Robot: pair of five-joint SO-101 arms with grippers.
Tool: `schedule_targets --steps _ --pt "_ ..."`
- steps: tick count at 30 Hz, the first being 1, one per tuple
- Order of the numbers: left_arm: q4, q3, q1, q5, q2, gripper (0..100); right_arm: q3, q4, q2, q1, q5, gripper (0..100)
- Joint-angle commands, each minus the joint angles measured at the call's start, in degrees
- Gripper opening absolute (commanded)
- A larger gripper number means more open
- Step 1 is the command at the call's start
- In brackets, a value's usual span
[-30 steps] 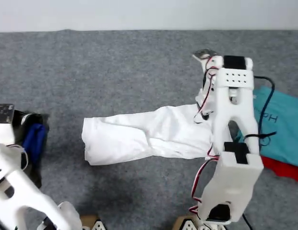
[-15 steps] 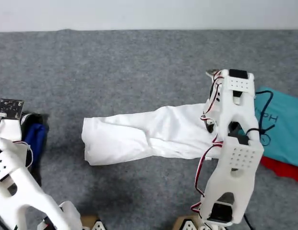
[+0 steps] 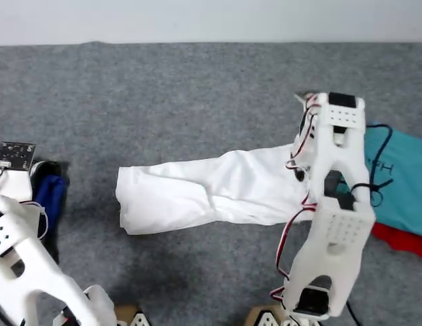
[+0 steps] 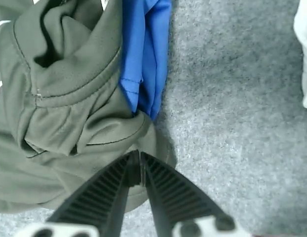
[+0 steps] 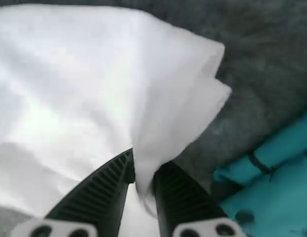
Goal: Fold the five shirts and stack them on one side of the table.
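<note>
Grey felt-like matting (image 3: pixel 197 88) covered the table, its nap coarse against the smooth, softly creased white shirt (image 3: pixel 211 190), which lay at the middle as a long, half-folded band. Over the last second the right arm had drawn in over one end of that shirt, while the cloth itself had hardly shifted. The right gripper (image 5: pixel 142 170) had its ribbed jaws closed on a pinched-up corner, so a fold looked about to begin. A teal shirt (image 3: pixel 401 183) and a red shirt (image 3: pixel 401 241) lay flat beyond that end. Well off the white shirt's other end, the left gripper (image 4: pixel 140 160) had edged slightly. Its jaws met tip to tip over a rumpled olive shirt (image 4: pixel 59 98) touching a blue shirt (image 4: pixel 146 54); whether they nipped cloth I could not tell.
</note>
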Motion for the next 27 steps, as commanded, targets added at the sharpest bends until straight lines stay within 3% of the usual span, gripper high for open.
schedule_targets --steps 1,12,19,27 --pt "0.44 -1.98 0.26 0.53 -1.58 1 -1.49 3.82 -9.01 -5.05 2.29 1.0" --pt "0.44 -2.07 0.18 0.35 -1.58 1 -1.49 6.9 -21.76 -26.33 2.73 1.0" --pt "0.18 -2.07 0.35 0.35 -1.58 1 -1.49 1.71 -21.58 -39.08 2.46 1.0" --pt "-1.14 -1.8 0.26 0.35 -1.58 1 -1.49 -4.62 -14.2 -48.4 2.73 1.0"
